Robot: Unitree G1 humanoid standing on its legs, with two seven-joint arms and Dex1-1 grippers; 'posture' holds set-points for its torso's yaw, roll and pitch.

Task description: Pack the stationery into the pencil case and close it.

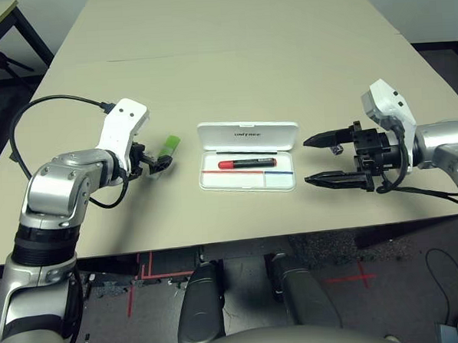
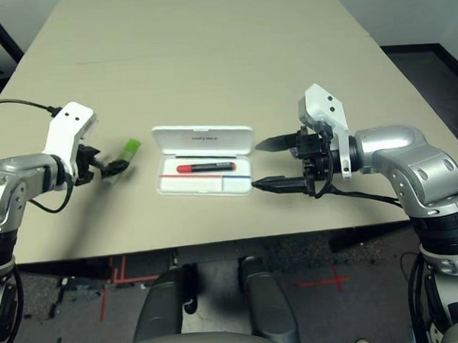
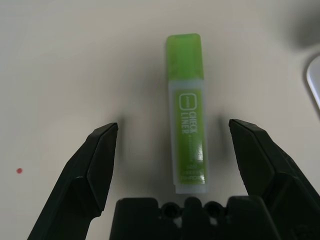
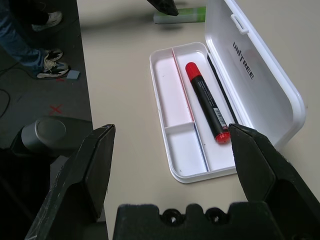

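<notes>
The white pencil case (image 1: 249,180) lies open in the middle of the table, lid (image 1: 248,135) tipped back. Inside it rests the black marker (image 1: 248,163) with red ends, also seen in the right wrist view (image 4: 206,102). To the case's left, the light-green-and-white bar (image 3: 186,100) lies flat on the table. My left gripper (image 3: 173,125) is open, a finger on each side of the bar's near end, not touching it. On the case's right, my right gripper (image 1: 311,161) is open and points at the case, holding nothing. A small dark grey piece (image 1: 337,147) shows beside its farther finger.
The beige table (image 1: 231,56) stretches far beyond the case. Its front edge runs just below both grippers. A black cable (image 1: 49,104) loops from my left wrist. A person's legs and shoes (image 4: 47,25) stand on the floor past the table edge.
</notes>
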